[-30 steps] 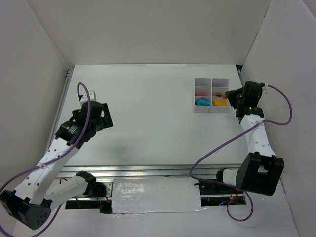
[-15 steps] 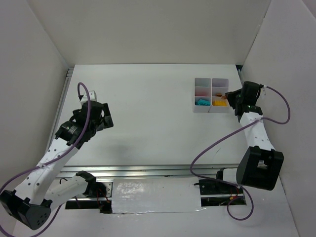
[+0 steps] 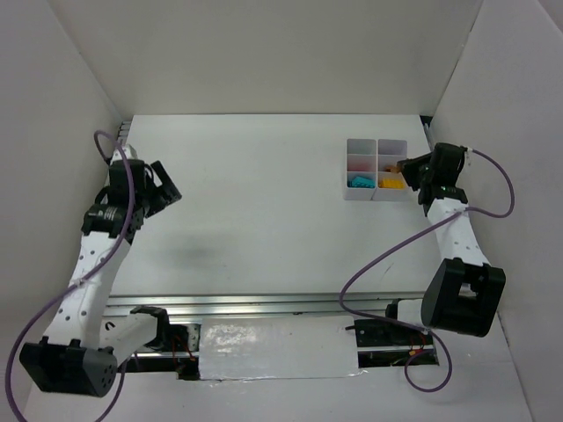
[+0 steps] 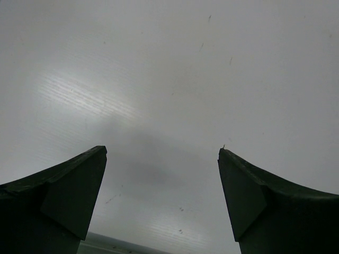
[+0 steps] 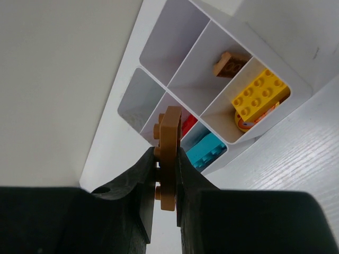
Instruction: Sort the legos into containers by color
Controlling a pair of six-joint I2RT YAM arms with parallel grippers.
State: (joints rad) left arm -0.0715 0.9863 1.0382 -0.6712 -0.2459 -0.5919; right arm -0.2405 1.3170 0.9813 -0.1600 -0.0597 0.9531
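Item: tan lego (image 5: 170, 129), clamped edge-on in right end effector (image 5: 167, 156), centre frame, short of tray (image 5: 110, 127). Step judged: delivery. Next move called for alignment over the cell holding matching tan lego (image 5: 230, 64), then release. Left end effector (image 4: 161, 159) stood wide, empty.

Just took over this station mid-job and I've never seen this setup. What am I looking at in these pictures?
Two robot arms work at a white table. The wide picture looks down from above; the other two come from wrist cameras. The left hand is open and empty. The right hand is shut on a brown Lego plate near the compartment tray, whose cells hold a yellow brick, a cyan brick, a red piece and another brown piece.
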